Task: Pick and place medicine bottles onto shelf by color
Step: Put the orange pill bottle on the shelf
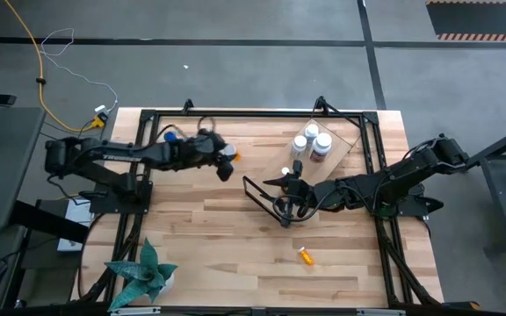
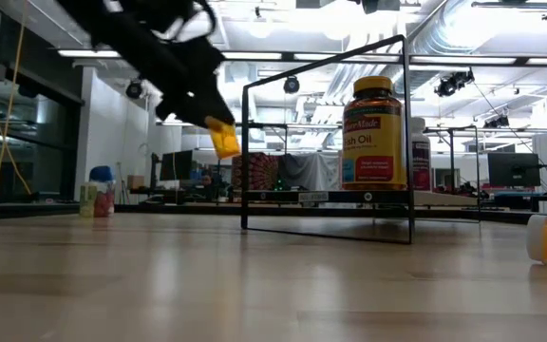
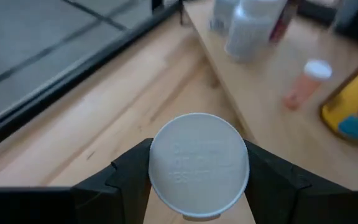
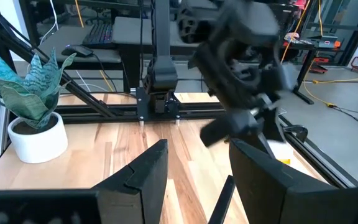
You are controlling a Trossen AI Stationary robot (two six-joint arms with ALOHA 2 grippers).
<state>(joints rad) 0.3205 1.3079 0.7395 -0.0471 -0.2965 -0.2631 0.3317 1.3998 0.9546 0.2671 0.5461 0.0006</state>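
Above tabletop, left pincer grips bottle

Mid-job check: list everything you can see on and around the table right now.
white bottles: three, white, standing on the shelf.
shelf: one, light wood, far right part of the table.
small orange bottle: one, white cap, upright on the shelf.
fallen orange bottle: one, lying on the table's near side.
fish oil bottle: one, amber, yellow cap, behind the wire frame.
plant: one, green, white pot, near-left corner.
table: one, butcher-block.
left gripper: raised, clamped on a white-capped yellow bottle.
right gripper: open, mid-table.
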